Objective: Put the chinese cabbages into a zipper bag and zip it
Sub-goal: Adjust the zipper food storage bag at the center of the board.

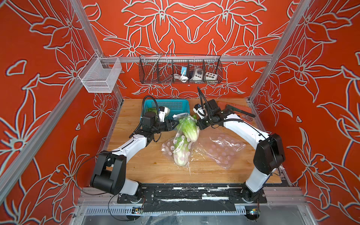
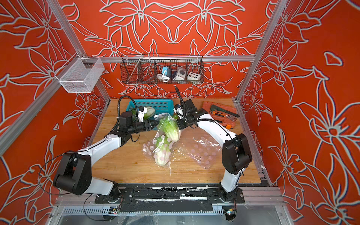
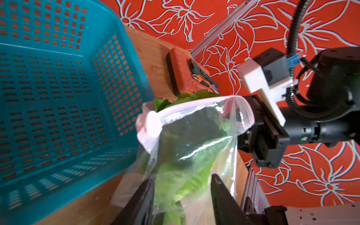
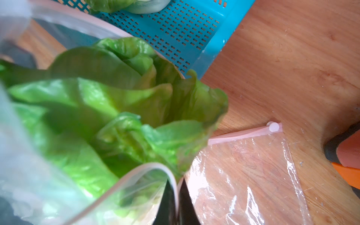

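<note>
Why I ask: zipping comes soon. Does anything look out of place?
Yes: the upper cabbage pokes leaves out of the zipper bag, beside the rim pinched by the right hand, so it likely can't zip. A third cabbage lies in the teal basket.

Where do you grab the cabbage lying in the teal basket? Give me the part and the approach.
Probably across the cabbage at its firm pale base end, coming straight down from above: it lies on its side, and the basket walls block sideways approaches.

Top views: you look down from high, both sharing the whole table (image 1: 140, 167).
Left wrist: close, facing the zipper bag (image 3: 194, 136).
Right wrist: closer, at that bag's rim.
</note>
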Controlling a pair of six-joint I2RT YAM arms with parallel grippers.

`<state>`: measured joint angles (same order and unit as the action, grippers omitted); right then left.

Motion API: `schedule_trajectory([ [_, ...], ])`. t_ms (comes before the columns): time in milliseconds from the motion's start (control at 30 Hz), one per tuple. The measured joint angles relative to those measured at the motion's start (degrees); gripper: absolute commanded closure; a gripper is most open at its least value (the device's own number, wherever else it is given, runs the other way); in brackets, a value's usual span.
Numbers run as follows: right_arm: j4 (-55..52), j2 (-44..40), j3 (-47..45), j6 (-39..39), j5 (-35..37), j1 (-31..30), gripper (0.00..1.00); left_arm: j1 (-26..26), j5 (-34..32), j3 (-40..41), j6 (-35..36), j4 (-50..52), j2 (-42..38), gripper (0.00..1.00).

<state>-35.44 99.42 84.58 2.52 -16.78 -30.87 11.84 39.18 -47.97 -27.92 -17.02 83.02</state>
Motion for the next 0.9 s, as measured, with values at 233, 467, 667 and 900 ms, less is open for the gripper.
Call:
schedule_trajectory([
  [233, 0.6, -1.0, -0.9, 0.0, -0.8, 0.0, 1.0, -2.4, -1.7, -0.9, 1.2, 0.4, 0.3, 0.56],
  [467, 1.2, -1.0, -1.0, 0.2, -1.2, 0.0, 1.0, -3.4, -1.1, -1.8, 0.6, -1.6, 2.6, 0.59],
  [667, 1.2, -1.0, -1.0, 0.2, -1.2, 0.0, 1.0, -3.1, 0.2, -1.7, -1.1, -3.9, 5.3, 0.82],
  [900, 1.4, -5.1, -3.5, 0.3, -2.9, 0.2, 1.0, -3.4, 0.7, -3.4, 0.8, -2.3, 4.1, 1.0],
])
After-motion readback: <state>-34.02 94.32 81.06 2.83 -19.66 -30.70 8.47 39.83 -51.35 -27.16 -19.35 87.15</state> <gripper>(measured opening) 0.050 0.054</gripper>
